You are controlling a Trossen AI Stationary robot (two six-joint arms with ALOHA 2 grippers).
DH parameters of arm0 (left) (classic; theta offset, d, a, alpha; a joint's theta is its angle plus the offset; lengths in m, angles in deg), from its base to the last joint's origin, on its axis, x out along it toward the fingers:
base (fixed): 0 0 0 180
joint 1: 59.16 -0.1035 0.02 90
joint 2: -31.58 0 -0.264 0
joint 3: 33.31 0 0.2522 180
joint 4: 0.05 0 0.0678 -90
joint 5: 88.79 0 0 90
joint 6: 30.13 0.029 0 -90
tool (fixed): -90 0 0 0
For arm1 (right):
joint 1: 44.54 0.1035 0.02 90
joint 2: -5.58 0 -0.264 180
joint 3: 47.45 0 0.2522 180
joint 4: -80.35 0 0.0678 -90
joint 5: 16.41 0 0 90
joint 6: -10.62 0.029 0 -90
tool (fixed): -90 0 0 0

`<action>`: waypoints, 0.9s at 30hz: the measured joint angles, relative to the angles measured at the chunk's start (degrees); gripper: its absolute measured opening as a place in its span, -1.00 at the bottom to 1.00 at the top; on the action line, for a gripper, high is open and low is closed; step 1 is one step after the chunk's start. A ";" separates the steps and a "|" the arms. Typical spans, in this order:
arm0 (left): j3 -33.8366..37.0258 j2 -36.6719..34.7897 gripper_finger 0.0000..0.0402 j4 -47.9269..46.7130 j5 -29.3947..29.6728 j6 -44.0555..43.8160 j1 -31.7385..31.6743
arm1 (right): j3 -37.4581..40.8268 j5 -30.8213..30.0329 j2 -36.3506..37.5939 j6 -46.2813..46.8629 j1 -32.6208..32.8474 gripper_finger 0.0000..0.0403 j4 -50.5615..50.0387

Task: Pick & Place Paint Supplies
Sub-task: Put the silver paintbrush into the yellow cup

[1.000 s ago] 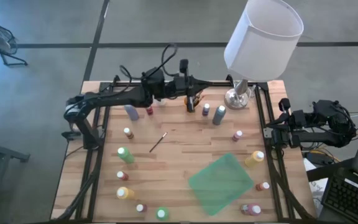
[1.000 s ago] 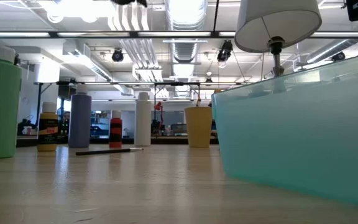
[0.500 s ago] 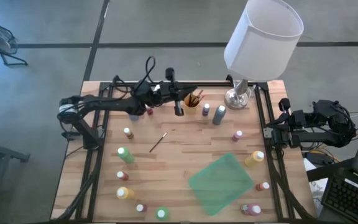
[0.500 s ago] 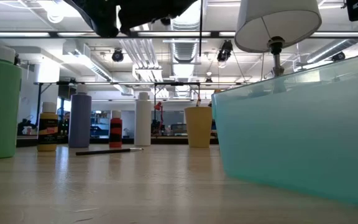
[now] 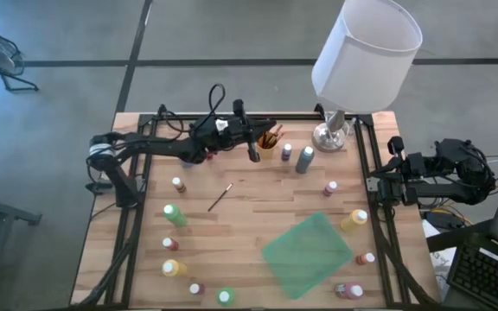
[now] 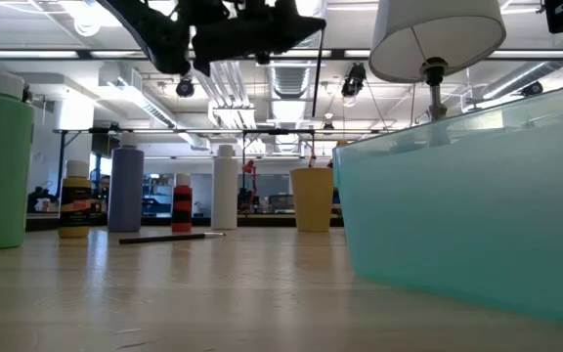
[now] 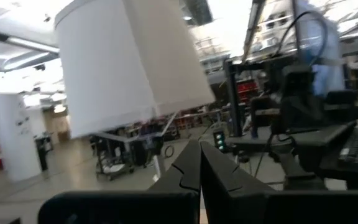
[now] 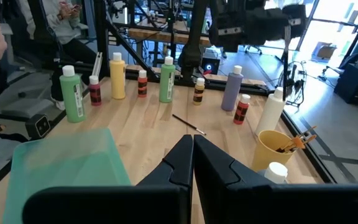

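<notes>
The left gripper, fingers pressed together, has edged slightly toward the yellow brush cup; the right gripper, likewise closed, stays parked off the worktop.

Open wooden tabletop at centre, only a thin dark brush lying there; bottles ring the edges; translucent green tray fills the near-right; white-shaded lamp overhangs the far-right corner.
</notes>
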 joint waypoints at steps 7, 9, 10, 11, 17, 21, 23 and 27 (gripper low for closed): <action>0.02 3.01 -1.00 1.32 3.53 -0.55 0.00 | -0.01 0.01 0.00 0.00 0.01 -0.96 0.00; 0.02 3.57 -1.00 1.64 3.64 -0.89 0.00 | 0.00 0.01 -0.01 0.00 0.00 -0.96 0.00; 0.02 3.88 -1.00 1.54 3.64 -1.14 0.00 | 0.00 0.01 0.01 -0.01 0.01 -0.96 0.00; 0.02 4.25 -1.00 1.45 3.64 -1.42 0.00 | 0.00 0.01 -0.01 0.00 0.01 -0.96 0.00; 0.02 6.54 -1.00 1.68 3.64 -1.49 -0.01 | -0.01 0.01 0.00 0.00 0.00 -0.96 0.00; 0.02 7.85 -1.00 1.77 4.63 -1.83 -0.07 | 0.00 0.01 0.01 0.00 0.01 -0.96 0.00; 0.02 8.35 -1.00 2.00 5.56 -1.85 -0.17 | 0.00 0.01 0.01 0.00 0.01 -0.96 0.00; 0.02 8.95 -1.00 2.14 5.69 -1.86 -0.27 | 0.00 0.01 -0.01 0.00 0.01 -0.96 0.00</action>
